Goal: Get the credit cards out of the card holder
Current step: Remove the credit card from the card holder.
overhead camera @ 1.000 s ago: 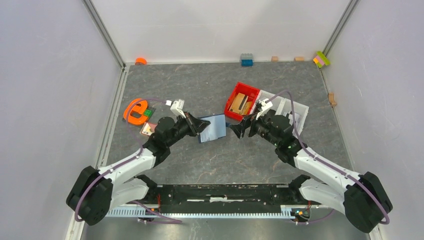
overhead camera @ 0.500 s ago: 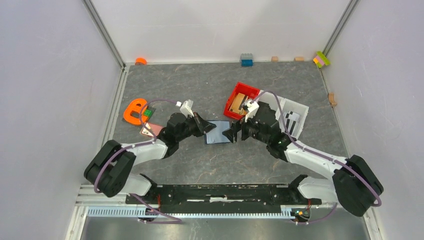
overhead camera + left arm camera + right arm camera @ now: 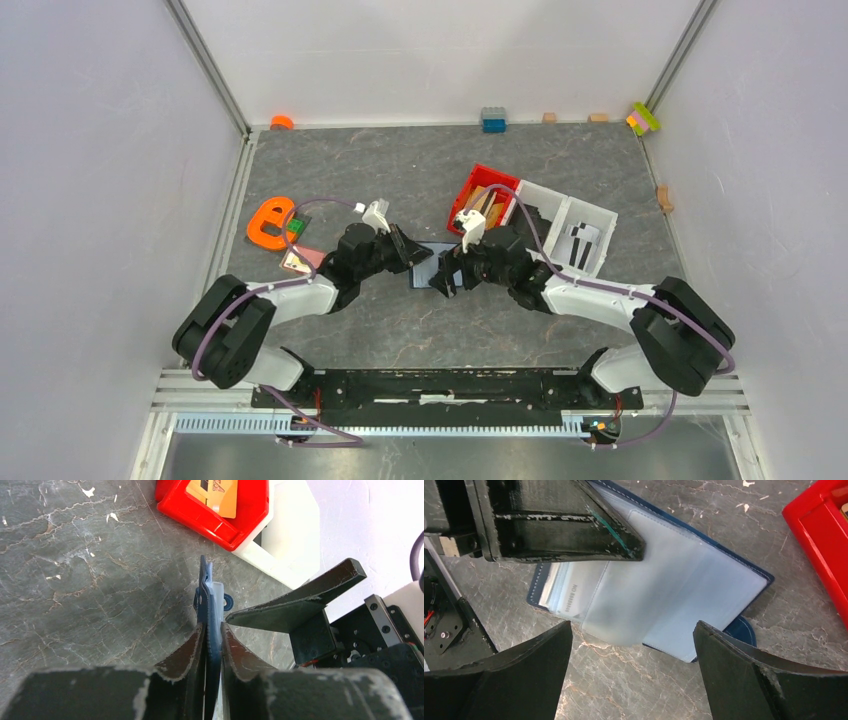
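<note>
The left gripper (image 3: 212, 630) is clamped narrowly on one edge of the card holder (image 3: 664, 590). The right gripper (image 3: 632, 630) stands wide and holds nothing. The holder's open, pale-blue inside lies just ahead, between its fingers. A card (image 3: 570, 597) shows through the clear pocket beside the left finger. The red tray (image 3: 819, 525) crowds the holder's far right corner. Bare table (image 3: 634, 690) lies under the right gripper.
</note>
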`<state>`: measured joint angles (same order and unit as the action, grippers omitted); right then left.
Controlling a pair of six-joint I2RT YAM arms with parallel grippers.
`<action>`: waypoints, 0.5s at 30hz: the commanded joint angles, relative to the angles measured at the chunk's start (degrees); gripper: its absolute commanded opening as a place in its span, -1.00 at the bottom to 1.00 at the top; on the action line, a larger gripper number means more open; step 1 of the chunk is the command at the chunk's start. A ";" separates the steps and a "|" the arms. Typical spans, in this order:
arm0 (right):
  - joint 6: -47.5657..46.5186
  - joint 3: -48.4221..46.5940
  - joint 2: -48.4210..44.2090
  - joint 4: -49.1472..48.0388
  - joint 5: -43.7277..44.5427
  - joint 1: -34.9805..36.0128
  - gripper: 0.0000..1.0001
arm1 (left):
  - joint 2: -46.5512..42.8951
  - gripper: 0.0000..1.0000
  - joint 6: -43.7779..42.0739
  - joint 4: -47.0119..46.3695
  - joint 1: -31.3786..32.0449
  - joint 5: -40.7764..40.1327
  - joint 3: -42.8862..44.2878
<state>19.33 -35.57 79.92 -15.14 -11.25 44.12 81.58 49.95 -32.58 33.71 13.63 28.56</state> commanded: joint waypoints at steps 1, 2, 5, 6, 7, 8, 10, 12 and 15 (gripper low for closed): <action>-2.39 -3.94 0.65 1.01 4.03 1.89 0.90 | -2.61 -0.48 1.46 -1.09 -0.12 0.06 2.02; -2.45 -4.45 1.01 2.16 5.80 2.02 0.90 | -2.83 -0.44 1.51 -0.86 -0.14 0.03 1.93; -2.12 -5.62 1.68 5.50 11.53 2.03 0.88 | -3.98 -0.40 1.37 -0.37 -0.14 -0.21 1.81; -1.97 -5.96 1.94 6.30 13.44 2.04 0.88 | -4.35 -0.39 1.29 -0.21 -0.14 -0.37 1.78; -1.86 -6.32 2.29 6.95 14.33 2.05 0.87 | -4.46 -0.39 1.22 -0.08 -0.14 -0.53 1.70; -1.84 -6.64 2.63 7.34 14.65 2.03 0.86 | -4.52 -0.39 1.20 0.00 -0.14 -0.58 1.63; -1.40 -7.26 3.58 7.92 15.05 2.02 0.85 | -4.57 -0.39 1.20 0.06 -0.14 -0.62 1.75; -1.21 -7.19 4.34 7.42 14.90 2.00 0.82 | -4.41 -0.39 1.27 0.06 -0.14 -0.40 1.84; -1.33 -6.32 4.81 4.94 12.15 2.05 0.63 | -4.12 -0.51 1.28 0.12 -0.14 -0.10 1.94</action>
<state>18.15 -40.58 84.18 -8.25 1.19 46.06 78.37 50.26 -31.48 33.71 13.61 28.56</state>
